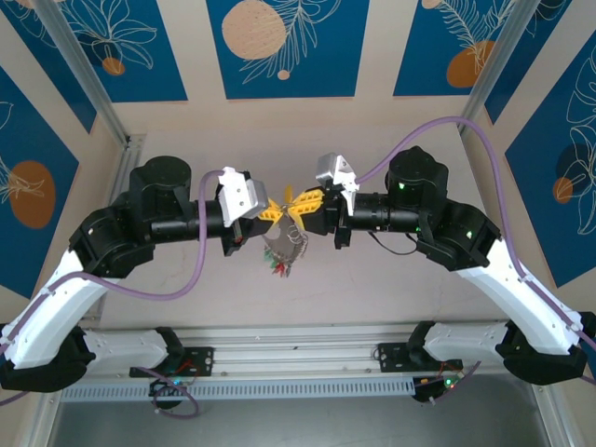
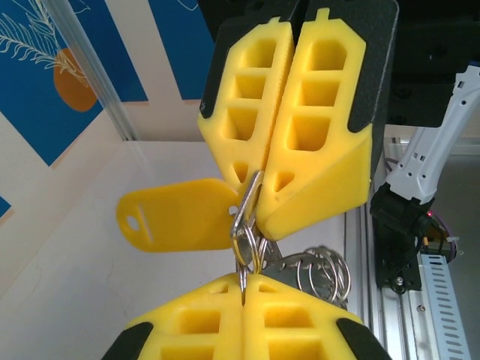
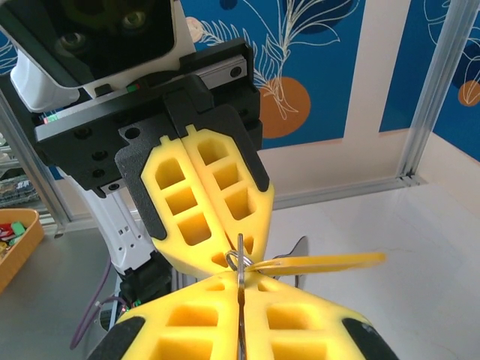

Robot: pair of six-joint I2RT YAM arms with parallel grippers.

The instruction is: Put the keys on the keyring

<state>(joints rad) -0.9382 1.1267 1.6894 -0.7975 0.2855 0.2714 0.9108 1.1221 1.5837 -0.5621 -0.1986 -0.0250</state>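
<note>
Left gripper [image 1: 269,212] and right gripper [image 1: 308,210] sit nose to nose mid-air, so no gap between them. The keyring [image 1: 284,250] dangles underneath, blocking that spot. There's room over the table [image 1: 391,279] either side, and posts [image 1: 88,74] hem the back corners.

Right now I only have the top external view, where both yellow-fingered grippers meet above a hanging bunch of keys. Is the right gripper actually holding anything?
Observer: Yes. In the left wrist view, the right gripper is shut on a thin grey metal ring at its fingertips.
Operator: And the left gripper?
Observer: The left gripper is shut too. A thin metal wire runs into the seam between its fingers, though I cannot tell what it belongs to.
Operator: Any tag nearby?
Observer: A flat yellow plastic tag sticks out sideways from where the ring is pinched.
</note>
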